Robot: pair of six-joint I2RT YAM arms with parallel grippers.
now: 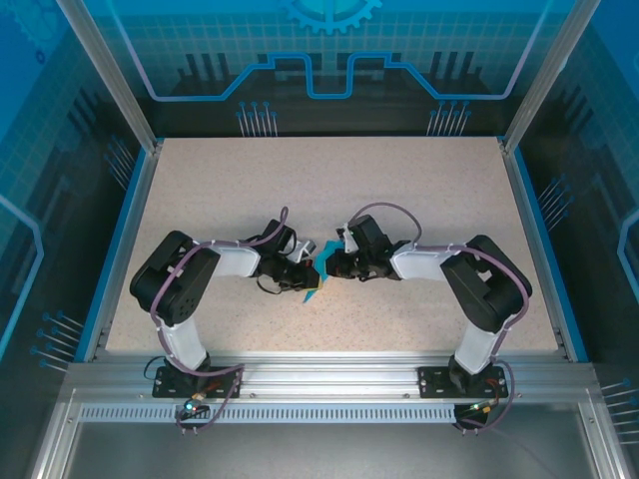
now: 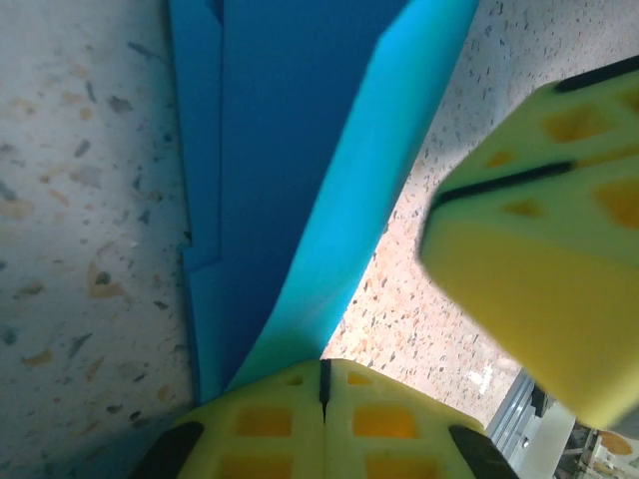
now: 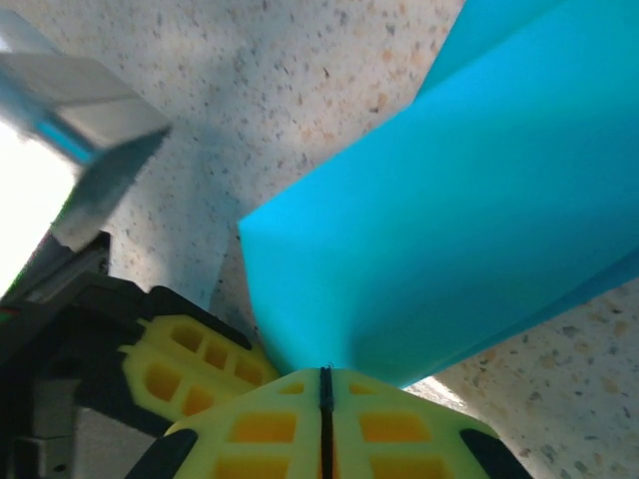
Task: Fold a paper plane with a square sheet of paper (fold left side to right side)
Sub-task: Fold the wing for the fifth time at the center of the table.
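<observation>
Now | paper sheet (image 1: 322,265): table (image 1: 419,190) centre, part-folded, long axis approx near-to-far edge | L gripper (image 2: 322,384): pressed shut on its left side | R gripper (image 3: 324,384): pinching right side (arms equally near)

I see the overhead view evenly lit and sharp, with soft shadows on the tabletop (image 1: 399,190). Both wrist views blur close up; glare whitens the right view's left edge.

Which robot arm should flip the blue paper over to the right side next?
Probably the right arm. Its jaws are shut on the blue paper from the right, the side the fold must go to. The left arm, jaws also shut on it, can hold its side down.
</observation>
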